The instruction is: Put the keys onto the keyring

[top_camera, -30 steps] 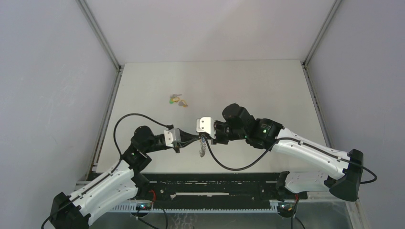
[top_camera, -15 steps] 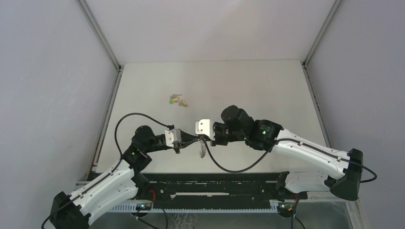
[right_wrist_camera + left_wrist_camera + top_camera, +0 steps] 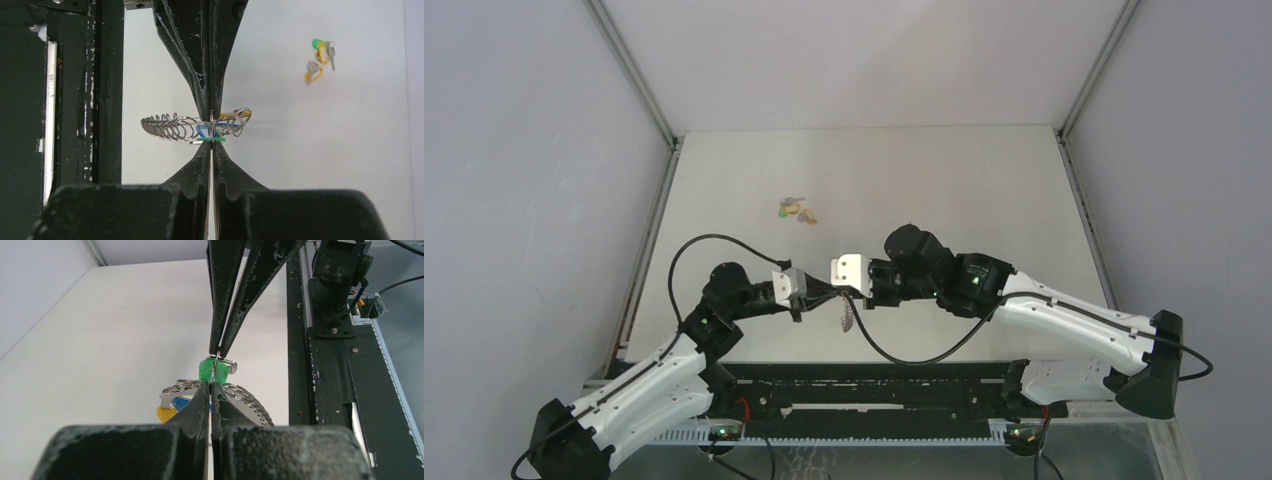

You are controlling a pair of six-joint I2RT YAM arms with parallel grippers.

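The keyring is hanging in mid-air: your left gripper is clamping its wire, your right gripper is pinching the green key.

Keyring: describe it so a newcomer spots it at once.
Look at the table's near middle, where the left pincer meets the right pincer tip to tip. The keyring hangs there: a silver coiled loop, far bigger than the small coloured keys.
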